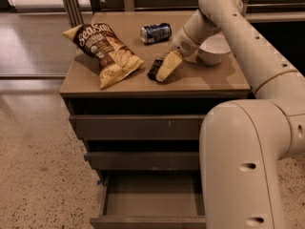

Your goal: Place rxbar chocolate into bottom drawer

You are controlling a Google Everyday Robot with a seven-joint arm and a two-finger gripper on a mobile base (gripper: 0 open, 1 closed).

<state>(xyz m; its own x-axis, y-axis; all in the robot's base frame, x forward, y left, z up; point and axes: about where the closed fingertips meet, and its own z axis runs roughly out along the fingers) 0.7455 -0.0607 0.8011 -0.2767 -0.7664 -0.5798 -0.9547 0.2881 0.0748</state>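
The bar (pixel 154 68) lies on the desk (pixel 209 78), near its middle, its dark wrapper angled toward the front edge. The tool (pixel 162 72) is down at the bar, its pale tip touching the bar's right side; I cannot tell whether it is wide, narrow or holding the bar. The arm (pixel 248 46) reaches in from the right. A white bowl (pixel 215 49) sits just behind the tool, a blue can (pixel 156 33) lies on its side further back, and a chip bag (pixel 105 51) lies to the left. Below, the bottom drawer (pixel 147 221) is pulled out, while the two drawers above it are pushed in.
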